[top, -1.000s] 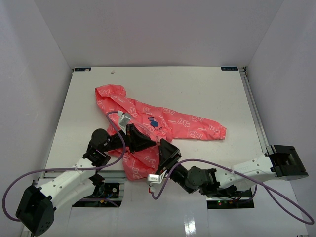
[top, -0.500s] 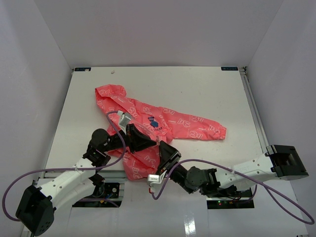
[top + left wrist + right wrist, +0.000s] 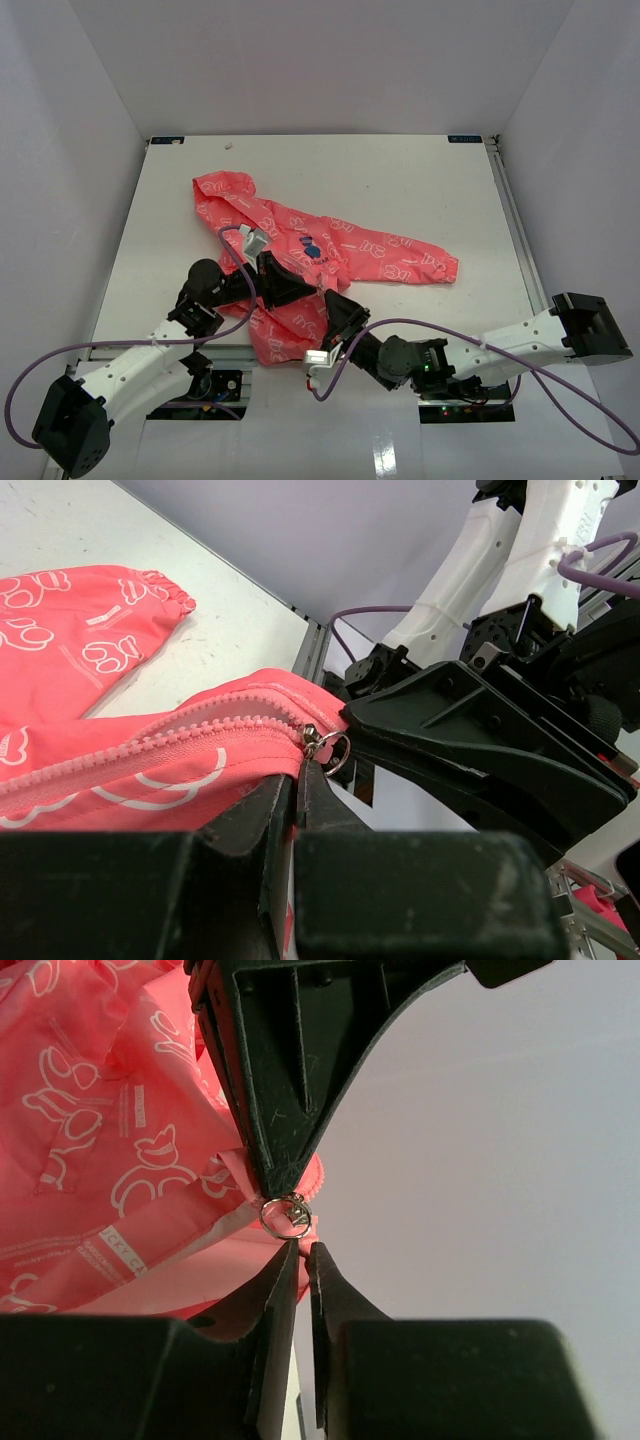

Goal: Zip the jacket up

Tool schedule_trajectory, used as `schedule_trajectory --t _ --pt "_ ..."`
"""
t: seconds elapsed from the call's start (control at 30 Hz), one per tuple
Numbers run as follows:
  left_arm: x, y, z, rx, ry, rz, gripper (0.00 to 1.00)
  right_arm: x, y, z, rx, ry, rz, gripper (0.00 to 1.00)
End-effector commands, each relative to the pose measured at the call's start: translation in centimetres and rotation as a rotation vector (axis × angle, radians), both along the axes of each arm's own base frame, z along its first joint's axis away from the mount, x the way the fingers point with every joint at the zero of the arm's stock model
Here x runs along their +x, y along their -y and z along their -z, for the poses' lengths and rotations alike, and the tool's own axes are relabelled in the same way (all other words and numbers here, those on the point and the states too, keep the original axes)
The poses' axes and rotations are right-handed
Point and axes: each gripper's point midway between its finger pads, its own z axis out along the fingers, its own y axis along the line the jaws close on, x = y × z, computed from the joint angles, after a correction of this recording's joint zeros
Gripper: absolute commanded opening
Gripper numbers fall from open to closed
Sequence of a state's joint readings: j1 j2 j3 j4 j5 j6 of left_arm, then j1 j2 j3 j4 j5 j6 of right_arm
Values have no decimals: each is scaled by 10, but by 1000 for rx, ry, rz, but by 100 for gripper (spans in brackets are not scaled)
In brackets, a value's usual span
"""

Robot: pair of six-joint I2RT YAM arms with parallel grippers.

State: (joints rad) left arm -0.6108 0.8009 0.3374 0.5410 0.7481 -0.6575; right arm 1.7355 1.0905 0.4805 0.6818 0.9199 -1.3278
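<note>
The jacket [image 3: 150, 765] is pinched by the left claw [image 3: 296, 780]. The right claw [image 3: 301, 1252] was just squeezed together, the ring [image 3: 285, 1216] at twelve o'clock maybe missed.

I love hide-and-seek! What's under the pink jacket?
Only the flat white table shows around the coral-pink thin-fabric hooded jacket. Its fabric covers whatever lies beneath, so nothing under it can be seen.

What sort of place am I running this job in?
It looks like a robot test cell rather than a home: a bare white table boxed in by plain pale walls, a left arm and right arm bolted at its near edge, and a pink jacket laid out on it.
</note>
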Motion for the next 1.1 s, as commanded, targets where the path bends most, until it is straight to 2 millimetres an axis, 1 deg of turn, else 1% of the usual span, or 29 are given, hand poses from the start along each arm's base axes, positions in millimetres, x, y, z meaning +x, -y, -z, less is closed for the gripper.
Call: schedule_trajectory --t 0.0,0.07,0.4,0.53,0.63,0.7,0.77,1.07 --pt "2 0 -8 -1 35 -4 0 -1 -1 -33 135 -54 -9 11" --pt "1 0 -9 -5 38 1 0 -2 -3 -31 134 -63 -14 8" --pt "-5 -2 -12 -18 52 17 0 -1 -7 -28 136 -109 -34 8" --pt "-6 -2 -12 -20 59 22 0 -1 -7 -32 164 -146 -53 8" --pt "-7 -2 -12 -21 57 25 0 0 -7 -28 149 -163 -49 8" --pt "-8 -2 -14 -27 61 29 0 -1 -9 -23 133 -178 -57 23" --pt "-9 -2 -14 -27 62 31 0 -3 -11 -19 121 -188 -64 29" --pt "-12 -4 -17 -33 67 33 0 -4 -15 -8 68 -189 -60 40"
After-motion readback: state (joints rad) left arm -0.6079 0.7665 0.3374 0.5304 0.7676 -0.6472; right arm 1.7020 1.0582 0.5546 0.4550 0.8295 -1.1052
